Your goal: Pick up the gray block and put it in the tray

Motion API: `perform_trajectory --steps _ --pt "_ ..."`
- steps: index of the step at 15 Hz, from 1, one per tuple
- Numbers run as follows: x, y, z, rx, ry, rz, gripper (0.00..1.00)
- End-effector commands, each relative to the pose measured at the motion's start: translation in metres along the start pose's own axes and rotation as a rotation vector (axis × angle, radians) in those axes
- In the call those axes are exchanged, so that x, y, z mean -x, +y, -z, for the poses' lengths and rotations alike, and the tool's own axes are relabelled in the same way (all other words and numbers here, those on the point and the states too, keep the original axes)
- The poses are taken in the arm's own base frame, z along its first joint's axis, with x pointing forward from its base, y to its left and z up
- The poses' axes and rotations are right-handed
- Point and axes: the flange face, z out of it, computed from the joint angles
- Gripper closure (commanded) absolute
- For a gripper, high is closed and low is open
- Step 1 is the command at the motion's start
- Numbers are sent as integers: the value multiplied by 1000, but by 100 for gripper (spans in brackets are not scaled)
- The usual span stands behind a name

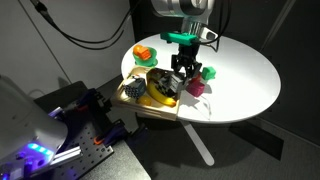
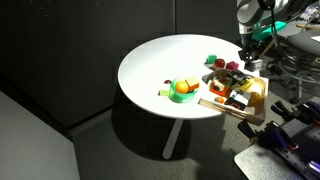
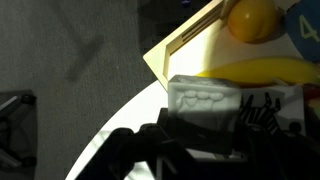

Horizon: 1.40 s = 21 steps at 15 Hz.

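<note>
Gray block [image 3: 205, 100] | being squeezed between closed-in jaws of gripper [image 1: 181, 68] | tray [image 3: 180, 42] lying just ahead of fingertips

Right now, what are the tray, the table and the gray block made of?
The tray looks like light wood: pale tan, matte rim. The table has a smooth white top, maybe laminate or plastic. The block is dull gray with molded bumps, probably plastic or foam.

Dull gray block [image 3: 205, 100] — embossed face, by corner of shallow light-wood tray [image 3: 185, 42]
</note>
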Motion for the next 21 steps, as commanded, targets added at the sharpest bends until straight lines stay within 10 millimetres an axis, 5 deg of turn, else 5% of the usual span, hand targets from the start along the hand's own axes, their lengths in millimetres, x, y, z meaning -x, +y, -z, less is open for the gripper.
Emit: perform_trajectory --steps 1,9,10,12,15,21 --pt "27 -3 -6 18 30 60 69" --pt "55 -15 -43 53 150 129 68" --pt "57 -16 -46 57 155 133 19" --pt "62 -16 -48 66 159 137 18" --pt "68 -18 -42 68 141 133 0" --pt "80 -23 -5 20 167 90 0"
